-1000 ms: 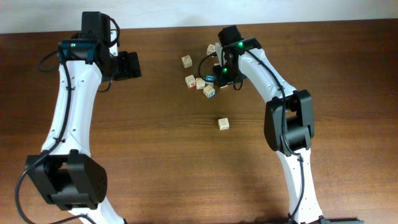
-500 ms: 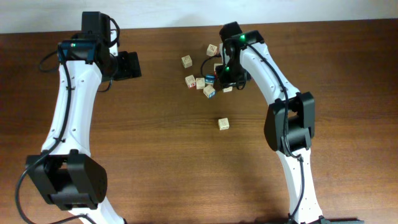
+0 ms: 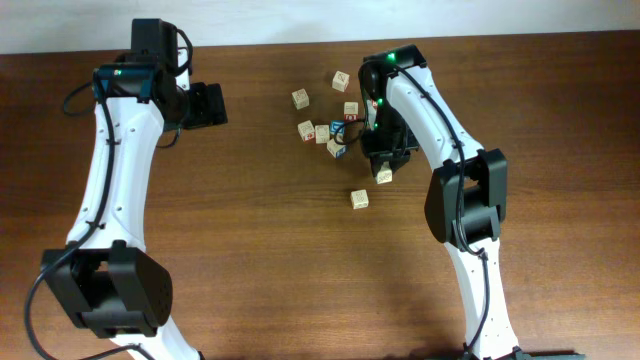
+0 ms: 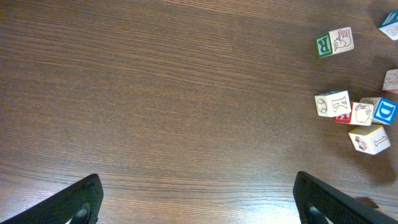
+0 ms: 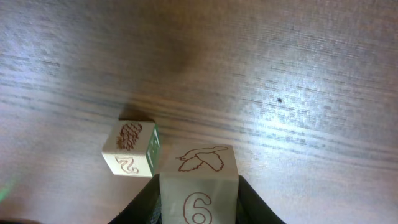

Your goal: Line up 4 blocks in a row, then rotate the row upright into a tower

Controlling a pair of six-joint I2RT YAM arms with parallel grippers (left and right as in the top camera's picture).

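- The right jaws are clenched on a pale cube printed with a 6 and a bird, low at the worktop.
- Near its corner lies a cube marked 2 (one side face looks green).
- The left jaws stand released and wide apart, grasping nothing.
- The other cubes sit clustered to the right of them, a blue-faced cube among them.

Table dark wood, grained, slight sheen; blocks pale matt wood.
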